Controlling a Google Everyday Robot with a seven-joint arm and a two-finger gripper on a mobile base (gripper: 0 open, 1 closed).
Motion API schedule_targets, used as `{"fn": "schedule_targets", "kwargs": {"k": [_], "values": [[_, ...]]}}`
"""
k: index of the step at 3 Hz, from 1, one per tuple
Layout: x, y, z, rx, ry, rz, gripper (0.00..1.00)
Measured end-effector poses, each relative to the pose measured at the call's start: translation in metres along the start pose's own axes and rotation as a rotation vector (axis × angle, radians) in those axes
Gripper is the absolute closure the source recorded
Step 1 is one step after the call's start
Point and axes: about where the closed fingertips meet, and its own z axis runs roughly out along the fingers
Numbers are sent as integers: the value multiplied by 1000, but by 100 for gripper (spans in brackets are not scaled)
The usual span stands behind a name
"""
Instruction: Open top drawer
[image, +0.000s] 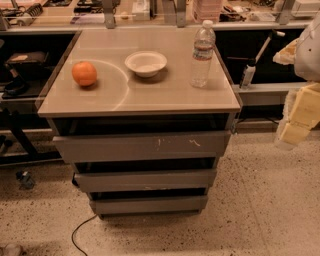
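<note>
The top drawer (142, 146) is the widest grey front of three, just under the tabletop, with small white scratches right of centre. A dark gap runs along its upper edge; no tray shows inside. Two narrower grey drawers (145, 179) sit below it. My gripper (290, 134), cream-coloured, hangs at the right edge of the view, to the right of the cabinet well above the top drawer's height, well apart from the drawer and holding nothing that I can see.
On the cabinet top (165, 95) stand an orange (84, 73), a white bowl (146, 63) and a clear water bottle (202, 55). A black cable (80, 232) lies on the speckled floor at the front left. Benches and shelves run behind.
</note>
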Motion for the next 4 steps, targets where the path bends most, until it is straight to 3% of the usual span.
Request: {"fn": "schedule_targets", "kwargs": {"k": [2,3,4], "values": [[-14,1,31,-9,-32,-5,0],[-23,17,62,-58,-52,-9,0],[-23,17,63,-58,-52,-9,0]]}}
